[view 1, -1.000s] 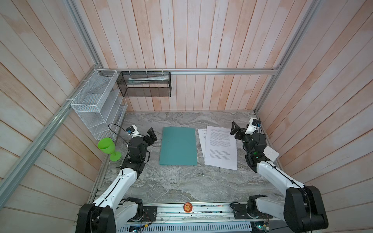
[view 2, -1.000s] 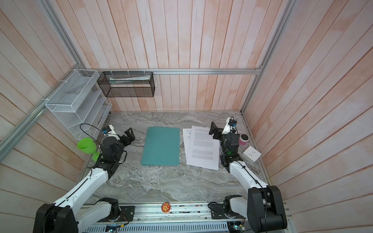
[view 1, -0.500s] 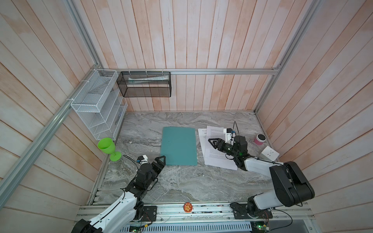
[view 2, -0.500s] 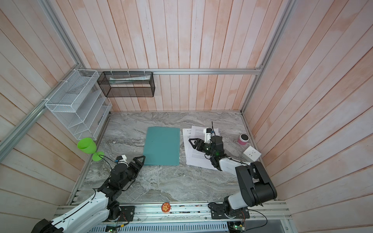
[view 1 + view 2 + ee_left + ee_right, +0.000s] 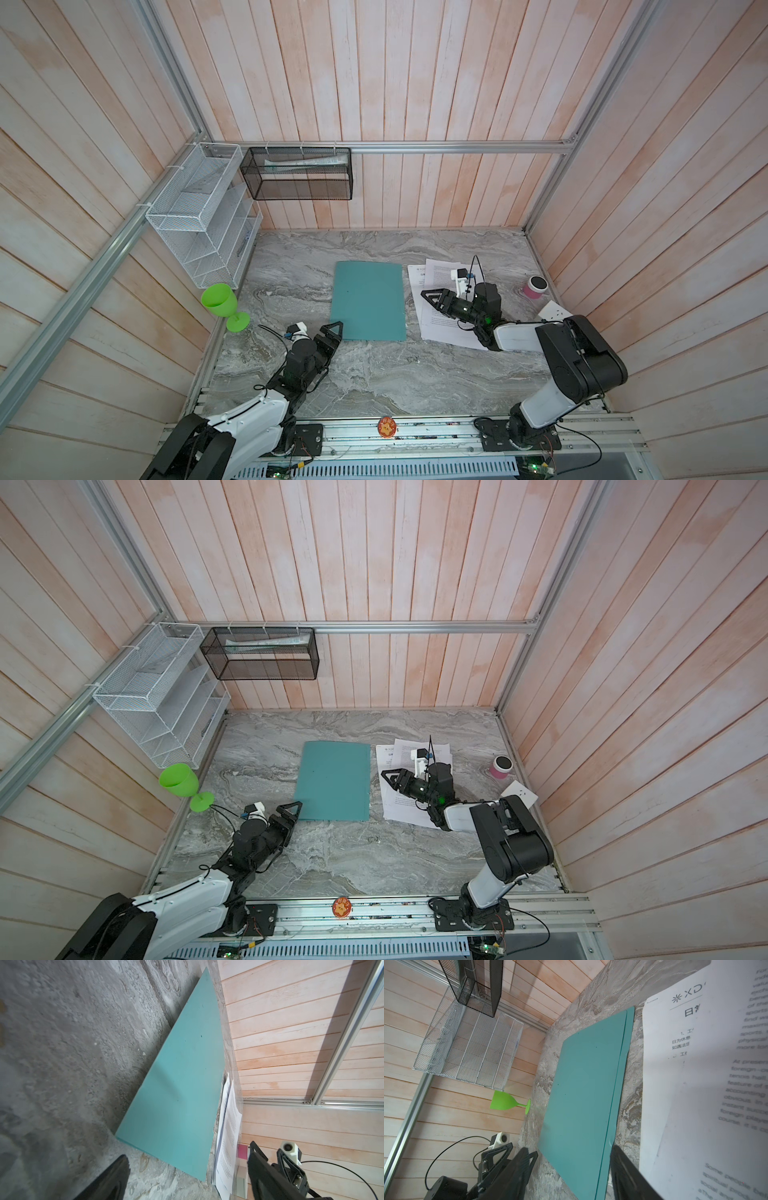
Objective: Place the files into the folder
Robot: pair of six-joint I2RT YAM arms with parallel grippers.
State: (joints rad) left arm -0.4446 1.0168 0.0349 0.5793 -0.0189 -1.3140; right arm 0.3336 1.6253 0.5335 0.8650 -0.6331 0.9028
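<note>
Since folder [image 5: 368,303] lies shut beside files [image 5: 434,332], step's prob. opening it; L gripper [image 5: 334,330] & R gripper [image 5: 430,297], both open/empty, need cover edge.

The folder [image 5: 369,301] lies flat in the middle of the table [image 5: 374,374], the files [image 5: 440,334] just to its right, a strip of bare table between. A goblet [image 5: 224,305] stands at the left edge by the wire rack [image 5: 199,216], a cup [image 5: 536,286] at the right edge.
</note>
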